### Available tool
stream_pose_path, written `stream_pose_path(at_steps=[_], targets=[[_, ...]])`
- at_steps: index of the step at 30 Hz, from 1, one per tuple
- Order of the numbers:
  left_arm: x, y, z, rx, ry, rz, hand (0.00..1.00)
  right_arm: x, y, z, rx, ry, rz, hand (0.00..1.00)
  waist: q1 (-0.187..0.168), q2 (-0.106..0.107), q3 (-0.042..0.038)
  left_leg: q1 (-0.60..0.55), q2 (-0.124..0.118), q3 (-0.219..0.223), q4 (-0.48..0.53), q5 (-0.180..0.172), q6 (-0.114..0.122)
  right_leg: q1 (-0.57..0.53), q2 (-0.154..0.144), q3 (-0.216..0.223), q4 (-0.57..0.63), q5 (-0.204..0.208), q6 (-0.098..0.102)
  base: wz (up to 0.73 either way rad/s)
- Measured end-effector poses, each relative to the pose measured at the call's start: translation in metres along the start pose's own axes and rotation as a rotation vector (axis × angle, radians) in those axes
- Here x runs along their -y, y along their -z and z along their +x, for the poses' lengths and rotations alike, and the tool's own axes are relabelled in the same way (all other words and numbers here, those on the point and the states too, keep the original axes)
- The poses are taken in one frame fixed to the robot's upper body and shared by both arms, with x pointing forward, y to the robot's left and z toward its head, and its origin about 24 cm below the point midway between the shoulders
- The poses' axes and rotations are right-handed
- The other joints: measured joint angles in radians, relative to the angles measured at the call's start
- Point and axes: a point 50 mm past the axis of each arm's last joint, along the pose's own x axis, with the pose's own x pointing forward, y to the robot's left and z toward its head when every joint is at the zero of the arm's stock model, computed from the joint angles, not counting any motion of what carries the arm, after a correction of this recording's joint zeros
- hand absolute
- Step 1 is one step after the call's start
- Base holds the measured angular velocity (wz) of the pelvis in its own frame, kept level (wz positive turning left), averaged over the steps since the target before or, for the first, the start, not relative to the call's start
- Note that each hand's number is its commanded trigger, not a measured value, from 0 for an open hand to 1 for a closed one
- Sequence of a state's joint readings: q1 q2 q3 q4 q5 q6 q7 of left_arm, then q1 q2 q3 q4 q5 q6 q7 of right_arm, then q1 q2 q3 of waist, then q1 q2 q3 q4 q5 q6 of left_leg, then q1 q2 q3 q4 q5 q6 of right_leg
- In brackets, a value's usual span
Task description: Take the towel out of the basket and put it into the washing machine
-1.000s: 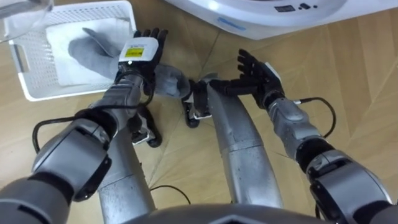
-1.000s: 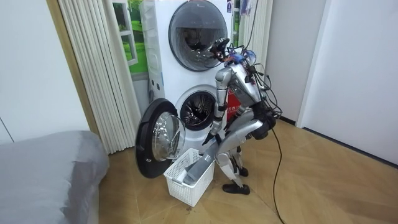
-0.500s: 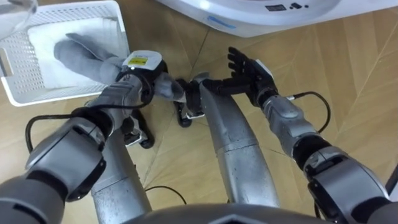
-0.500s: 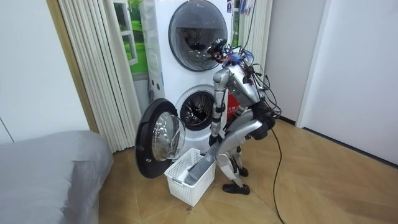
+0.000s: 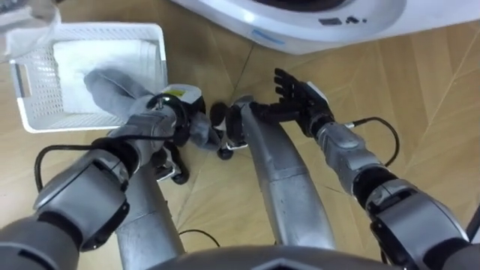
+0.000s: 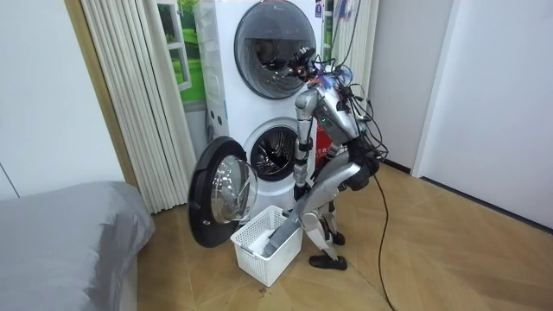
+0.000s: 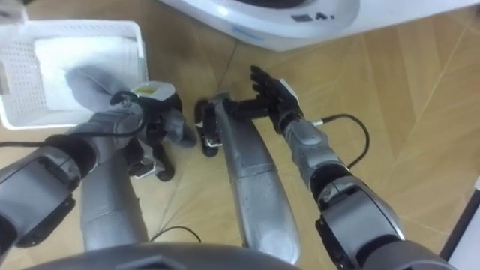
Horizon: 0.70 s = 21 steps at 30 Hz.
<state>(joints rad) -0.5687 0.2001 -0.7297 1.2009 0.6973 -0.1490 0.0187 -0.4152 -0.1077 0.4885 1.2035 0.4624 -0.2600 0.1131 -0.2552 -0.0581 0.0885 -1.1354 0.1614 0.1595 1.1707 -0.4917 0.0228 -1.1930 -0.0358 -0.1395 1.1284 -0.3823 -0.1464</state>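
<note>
1. L hand: fingers curled tight round the grey towel, back of hand up. It sits just off the basket's 4 o'clock corner.
2. Towel: from my fist it runs off toward 10 o'clock, over the basket rim and into the basket. The far part lies on a white cloth in there. A short bunched end pokes out of the fist at 4 o'clock, above the floor.
3. So the towel is half in the basket, half in my L hand, and not in the washer yet.
4. R hand: wide open, fingers straight and spread, tips toward 10 o'clock, holding nothing. It hovers over the floor at 3 o'clock of the L hand, apart from the towel, with my leg between the two.
5. Basket: white, perforated walls, on the wood floor at 10 o'clock in the eye views.
6. Washer: its white front curves across 12 o'clock in the eye views, beyond both hands.
7. Room view:
   - I stand bent fwd right in front of the washer, basket by my feet.
   - The towel slants up out of the basket toward me.
   - The round door is swung open to the room view's left, drum mouth showing.
   - A 2nd machine is stacked on top, door closed.
8. Also in the room view: pale curtain at 10 o'clock, grey bed at 8 o'clock.
</note>
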Motion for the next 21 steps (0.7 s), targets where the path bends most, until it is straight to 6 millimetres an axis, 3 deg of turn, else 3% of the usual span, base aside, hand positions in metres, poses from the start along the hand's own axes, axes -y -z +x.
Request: stream_pose_path(at_steps=[2,3,9,15,18,21], targets=[[0.005,-0.002,0.0,0.014,0.009,-0.007,1.0,0.002,0.009,-0.003,-0.026,0.01,0.005,0.0,0.015,0.002,-0.0013,0.05,-0.004,0.001,-0.032,0.004,0.001,0.052,0.001,0.0,-0.032,0.003,0.005,0.0],[0.009,-0.002,-0.001,0.016,0.006,-0.026,1.0,0.003,0.015,-0.006,-0.045,0.013,-0.006,0.0,0.018,0.01,-0.006,0.08,-0.006,0.002,-0.056,0.009,0.003,0.082,0.001,-0.001,-0.058,0.007,0.011,0.0],[0.02,-0.007,-0.003,0.042,-0.007,-0.09,1.0,0.018,0.039,-0.018,-0.14,0.054,-0.059,0.0,0.063,0.031,-0.0137,0.251,-0.029,0.051,-0.235,0.06,0.019,0.234,0.002,0.029,-0.219,0.057,0.044,-0.06],[0.008,0.002,-0.005,0.025,-0.079,-0.158,1.0,0.026,0.045,-0.022,-0.177,0.068,-0.073,0.0,0.073,0.057,-0.0111,0.329,-0.051,0.052,-0.306,0.082,0.027,0.317,-0.006,0.028,-0.289,0.076,0.061,0.02],[-0.005,-0.005,-0.004,0.064,-0.14,-0.21,1.0,0.032,0.047,-0.024,-0.197,0.079,-0.08,0.0,0.092,0.076,-0.0092,0.361,-0.055,0.053,-0.325,0.086,0.033,0.351,-0.008,0.026,-0.313,0.081,0.07,0.02],[-0.017,-0.012,-0.004,0.093,-0.226,-0.287,1.0,0.032,0.047,-0.024,-0.204,0.074,-0.098,0.0,0.103,0.076,-0.009,0.387,-0.074,0.056,-0.353,0.099,0.039,0.37,-0.024,0.027,-0.321,0.082,0.075,0.09]])
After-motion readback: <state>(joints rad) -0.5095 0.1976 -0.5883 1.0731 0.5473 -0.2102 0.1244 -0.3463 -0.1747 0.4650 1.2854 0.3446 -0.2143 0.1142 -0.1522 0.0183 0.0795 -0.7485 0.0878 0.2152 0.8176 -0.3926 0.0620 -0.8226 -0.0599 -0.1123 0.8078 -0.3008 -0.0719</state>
